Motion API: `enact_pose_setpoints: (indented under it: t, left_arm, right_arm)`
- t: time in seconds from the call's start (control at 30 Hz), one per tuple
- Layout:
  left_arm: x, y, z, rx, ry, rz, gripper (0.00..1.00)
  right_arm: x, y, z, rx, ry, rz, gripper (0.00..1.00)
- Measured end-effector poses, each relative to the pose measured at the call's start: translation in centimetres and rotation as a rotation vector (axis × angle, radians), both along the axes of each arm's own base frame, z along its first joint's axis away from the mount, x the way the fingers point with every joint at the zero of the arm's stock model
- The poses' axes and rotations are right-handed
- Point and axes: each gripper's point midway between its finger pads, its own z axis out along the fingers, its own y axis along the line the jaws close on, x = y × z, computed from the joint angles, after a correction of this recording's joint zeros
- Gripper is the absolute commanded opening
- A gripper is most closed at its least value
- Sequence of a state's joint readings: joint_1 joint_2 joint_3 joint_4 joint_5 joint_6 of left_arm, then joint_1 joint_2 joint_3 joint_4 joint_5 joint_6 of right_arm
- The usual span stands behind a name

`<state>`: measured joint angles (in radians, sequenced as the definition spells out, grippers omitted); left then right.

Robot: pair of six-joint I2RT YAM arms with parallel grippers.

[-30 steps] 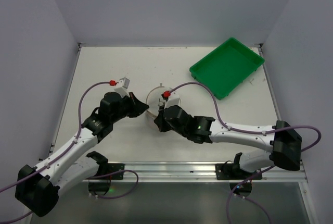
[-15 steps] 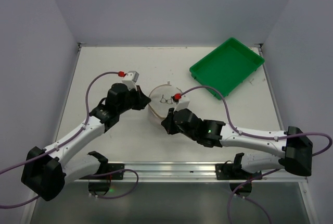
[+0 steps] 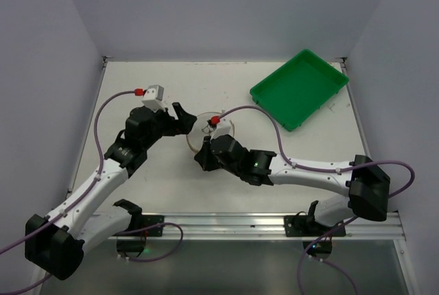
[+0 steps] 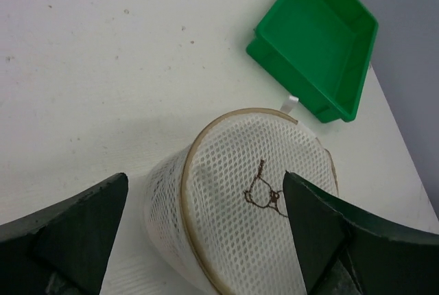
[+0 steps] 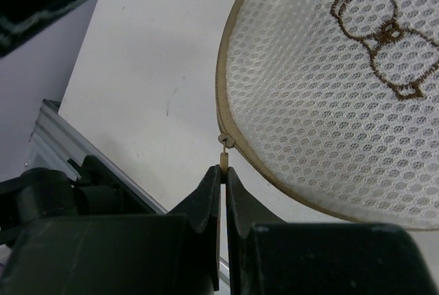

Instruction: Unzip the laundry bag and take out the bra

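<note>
Laundry bag [image 4: 254,206] upright mid-counter [image 4: 103,68], near green tray [image 4: 322,41]. Left gripper [image 3: 185,123] spread wide, at the bag's left edge. Right gripper [image 5: 223,170] pinched closed on zipper pull [image 5: 223,152] at bag rim.

White table [image 3: 137,89] carrying a green tray [image 3: 299,89] and a laundry bag [image 4: 226,233]
The faintly speckled table holds the green tray near its far right corner, set askew to the edges. The laundry bag sits around the middle, its round face tilted up, near the tray.
</note>
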<state>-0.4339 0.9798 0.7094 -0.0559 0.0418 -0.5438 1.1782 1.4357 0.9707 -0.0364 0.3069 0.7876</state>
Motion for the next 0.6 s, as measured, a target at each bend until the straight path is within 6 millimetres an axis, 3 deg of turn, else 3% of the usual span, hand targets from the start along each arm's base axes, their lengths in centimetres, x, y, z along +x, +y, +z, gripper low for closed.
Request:
enact_pose_setpoints:
  t: [0.17, 0.37, 0.47, 0.5, 0.57, 0.6]
  left_arm:
    - [-2.1, 1.0, 0.6, -0.044, 0.012, 0.027, 0.93]
    - [-4.1, -0.1, -2.7, -0.091, 0.135, -0.027, 0.78]
    - [-4.9, -1.2, -4.2, -0.105, 0.199, -0.065, 0.6]
    - [-5.1, -1.5, -4.4, -0.104, 0.212, -0.074, 0.48]
    - [-5.2, -1.7, -4.6, -0.107, 0.219, -0.082, 0.34]
    - [-5.2, -1.8, -4.6, -0.107, 0.222, -0.081, 0.18]
  right_arm:
    - [0.7, 0.8, 0.5, 0.021, -0.006, 0.0, 0.0]
    - [0.8, 0.9, 0.3, 0.022, -0.004, 0.0, 0.0]
    - [0.8, 0.9, 0.3, 0.022, -0.004, -0.001, 0.0]
    - [0.8, 0.9, 0.4, 0.023, -0.005, -0.001, 0.0]
    - [0.7, 0.7, 0.4, 0.023, -0.005, -0.001, 0.0]
    - [0.6, 0.5, 0.4, 0.024, -0.006, -0.001, 0.0]
